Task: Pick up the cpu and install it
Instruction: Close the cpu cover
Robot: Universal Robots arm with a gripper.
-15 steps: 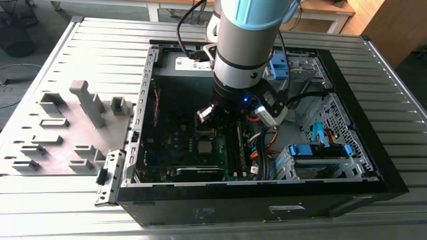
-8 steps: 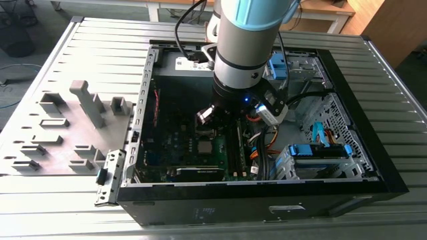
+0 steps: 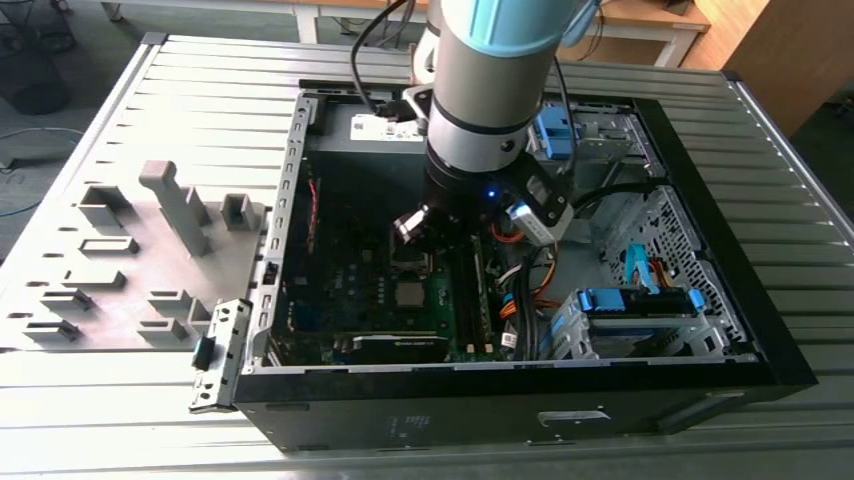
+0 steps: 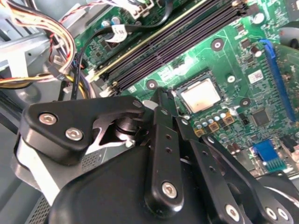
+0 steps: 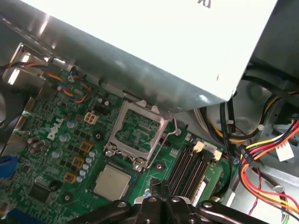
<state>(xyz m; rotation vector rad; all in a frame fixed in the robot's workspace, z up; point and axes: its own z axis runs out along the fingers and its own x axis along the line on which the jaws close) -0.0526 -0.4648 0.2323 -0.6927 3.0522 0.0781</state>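
Note:
The cpu [image 4: 202, 95], a small square chip with a silver-grey top, lies flat in its socket on the green motherboard [image 4: 233, 51]. It also appears in the first wrist view as the cpu [image 5: 111, 182] and from outside as the cpu [image 3: 410, 291]. The socket's metal load plate [image 5: 138, 133] stands hinged open beside it. My gripper [image 5: 160, 187] hangs just above the board between the cpu and the black memory slots [image 4: 177, 42]. Its black fingers [image 4: 161, 100] are shut together with nothing between them, and they do not touch the chip.
The open black computer case [image 3: 747, 330] lies on a slatted metal table [image 3: 200, 90]. A big grey box with a white label [image 5: 163, 42] overhangs the board. Bundled coloured cables [image 5: 266, 154] run beside the memory slots. A blue drive cage [image 3: 638, 300] sits inside the case and a grey fixture plate [image 3: 134, 260] lies beside it.

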